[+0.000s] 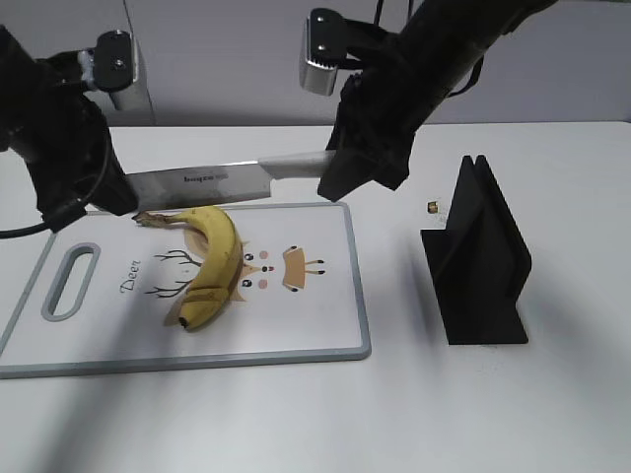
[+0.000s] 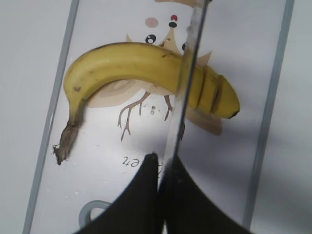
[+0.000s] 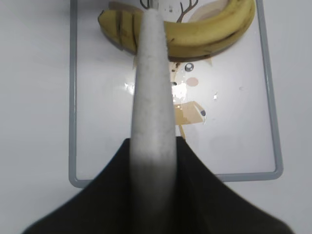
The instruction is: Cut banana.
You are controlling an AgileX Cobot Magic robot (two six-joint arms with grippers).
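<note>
The banana point(image 1: 212, 266) lies curved on the white cutting board point(image 1: 325, 315), its stem pointing to the far left. Several cuts show near its black tip in the left wrist view point(image 2: 212, 92). A knife point(image 1: 197, 182) hangs level above the board's far edge. My right gripper point(image 1: 335, 177) is shut on its pale handle point(image 3: 151, 97). My left gripper point(image 1: 118, 197) is shut on the blade near the point, with the jaws point(image 2: 158, 163) pinching the thin steel point(image 2: 187, 63). The banana also shows in the right wrist view point(image 3: 204, 34), under the handle.
The board has a grey rim point(image 3: 73, 97), a handle slot point(image 1: 69, 281) at the left and a deer drawing. A black angled stand point(image 1: 478, 261) is on the table to the right. A small brass-coloured bit point(image 1: 432, 207) lies beside it.
</note>
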